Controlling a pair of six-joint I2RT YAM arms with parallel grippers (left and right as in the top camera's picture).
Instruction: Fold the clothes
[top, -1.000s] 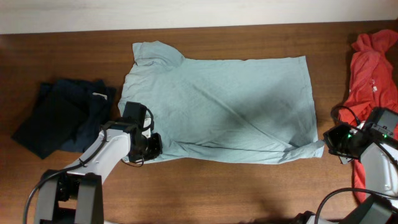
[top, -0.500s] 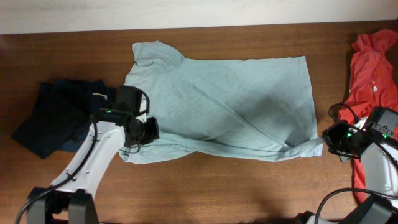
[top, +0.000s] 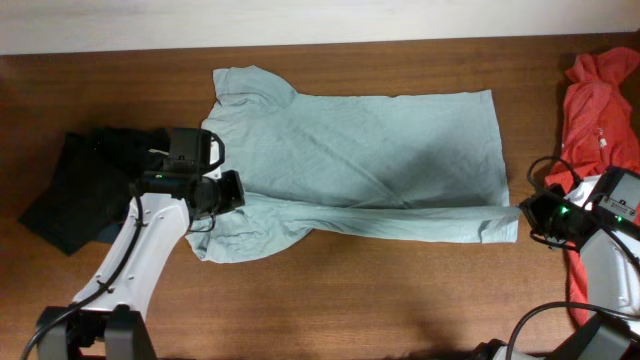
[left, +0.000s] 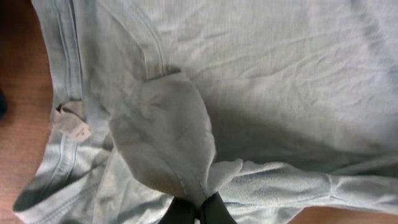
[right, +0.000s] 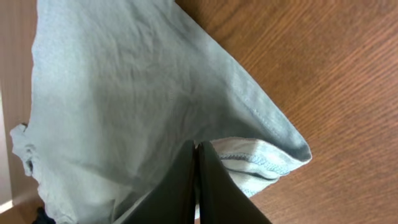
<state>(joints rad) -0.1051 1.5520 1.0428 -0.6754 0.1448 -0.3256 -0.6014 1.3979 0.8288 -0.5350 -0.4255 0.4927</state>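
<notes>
The pale grey-blue T-shirt (top: 370, 150) lies spread across the middle of the table, neck to the left, with its near edge lifted into a long fold. My left gripper (top: 232, 190) is shut on a pinch of shirt fabric (left: 180, 149) near the collar and left sleeve. My right gripper (top: 528, 212) is shut on the shirt's hem corner (right: 261, 155) at the right. The collar with its label (left: 71, 124) shows in the left wrist view.
A dark navy garment (top: 85, 190) lies at the left, beside my left arm. A red-orange garment (top: 600, 110) lies at the right edge, behind my right arm. The table is brown wood (top: 400, 300).
Both grippers have moved away from the near edge with the shirt's lower edge in them. The near strip of the shirt now is held up in the grippers, not yet laid over the body.
</notes>
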